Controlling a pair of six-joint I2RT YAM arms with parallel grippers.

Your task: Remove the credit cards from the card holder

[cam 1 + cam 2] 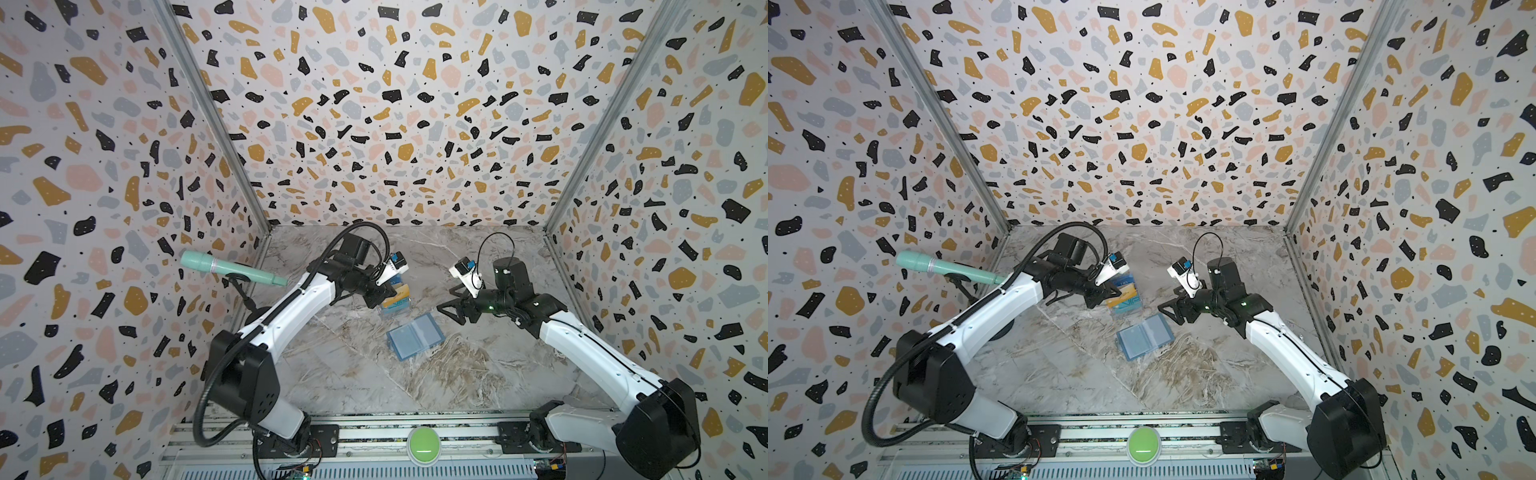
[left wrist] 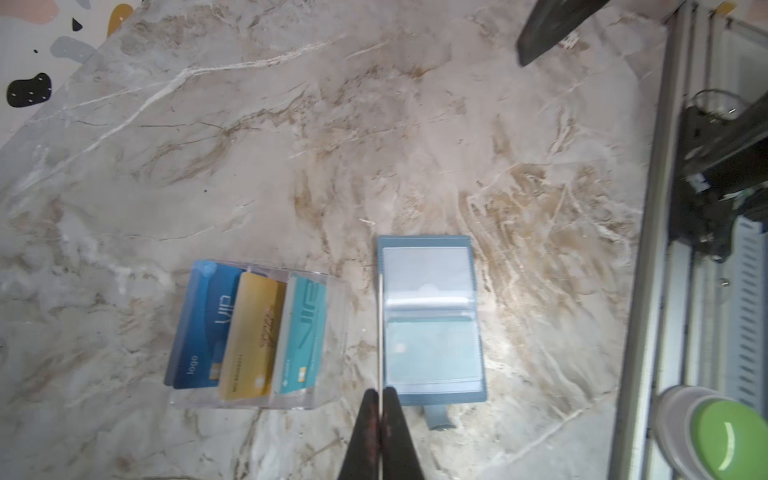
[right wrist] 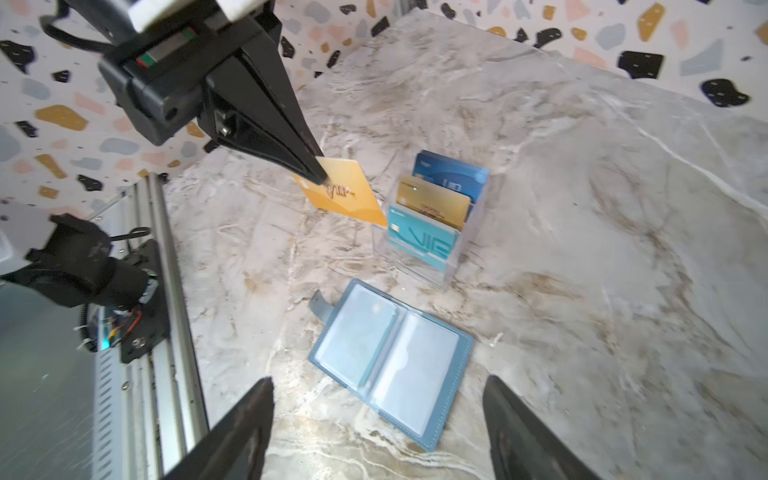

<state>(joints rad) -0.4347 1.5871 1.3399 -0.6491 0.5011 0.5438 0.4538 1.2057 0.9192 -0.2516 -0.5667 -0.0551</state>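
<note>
Nearest the rail, the card holder (image 1: pixel 414 336) lies spread flat on the marble worktop (image 1: pixel 374 386), its clear sleeves looking empty, though one may still hide a pale card. Just beyond and above it, the right end effector (image 3: pixel 378 419) hangs with fingers spread wide, holding nothing. Farther back, the left end effector (image 3: pixel 320 176) pinches a gold card (image 3: pixel 347 195) by one corner, beside the clear stand (image 3: pixel 428 249) where three credit cards (image 2: pixel 249 332) already sit. With so small a bite, the card could pivot or slip, and catching the stand's rim on the way in could tip it.
</note>
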